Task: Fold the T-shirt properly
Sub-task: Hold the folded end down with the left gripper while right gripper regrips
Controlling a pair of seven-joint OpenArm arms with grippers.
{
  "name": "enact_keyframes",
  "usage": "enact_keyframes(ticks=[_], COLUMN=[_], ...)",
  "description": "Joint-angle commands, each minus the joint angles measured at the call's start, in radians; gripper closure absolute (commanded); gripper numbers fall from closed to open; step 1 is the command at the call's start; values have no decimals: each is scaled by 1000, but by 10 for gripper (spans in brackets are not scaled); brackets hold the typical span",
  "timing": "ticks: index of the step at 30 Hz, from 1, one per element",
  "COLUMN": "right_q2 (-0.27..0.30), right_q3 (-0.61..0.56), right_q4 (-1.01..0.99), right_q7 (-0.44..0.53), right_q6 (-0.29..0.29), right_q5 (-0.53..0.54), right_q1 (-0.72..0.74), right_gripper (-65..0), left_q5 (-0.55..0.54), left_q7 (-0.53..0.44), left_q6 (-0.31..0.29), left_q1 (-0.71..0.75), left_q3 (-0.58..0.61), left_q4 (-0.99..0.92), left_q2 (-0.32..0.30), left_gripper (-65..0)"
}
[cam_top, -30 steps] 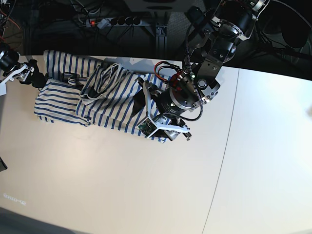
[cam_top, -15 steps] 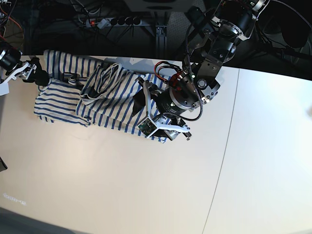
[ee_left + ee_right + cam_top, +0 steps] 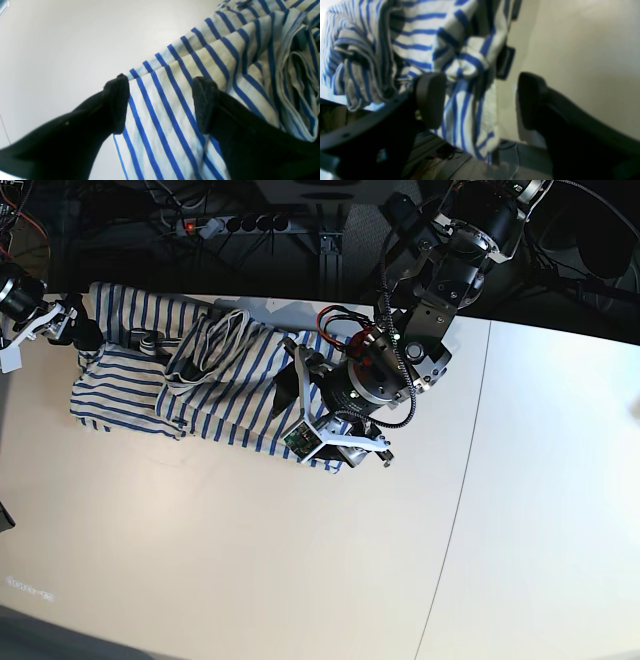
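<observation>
Left wrist view: the left gripper [image 3: 160, 105] stands with its black fingers apart over the soft cream-white T-shirt with thin blue stripes [image 3: 225, 75], holding nothing; the shirt runs from 6 o'clock toward 1 o'clock across the pale smooth table [image 3: 62, 37].

Right wrist view: the right gripper [image 3: 480, 100] is spread wide, empty, with rumpled shirt between the pads and bunched toward 10 o'clock.

Base view: the shirt lies crumpled at 10 o'clock on the table.
</observation>
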Motion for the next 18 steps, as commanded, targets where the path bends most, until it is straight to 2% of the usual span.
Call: enact_keyframes(ticks=[1, 7, 18], right_q2=[21, 21, 20], right_q3=[-10, -113, -116], right_q4=[16, 15, 10], right_q7=[15, 23, 49], right_q6=[71, 70, 67], right_q5=[10, -34, -71], right_q1=[10, 39, 76], right_gripper=[-447, -447, -447], left_q5=[-6, -5, -6], left_q7=[-19, -18, -18], left_q6=[7, 7, 7], left_q1=[-14, -13, -14], left_q3=[-1, -1, -1], left_q4=[20, 20, 20], left_q2=[5, 5, 5], left_gripper=[-421, -421, -421])
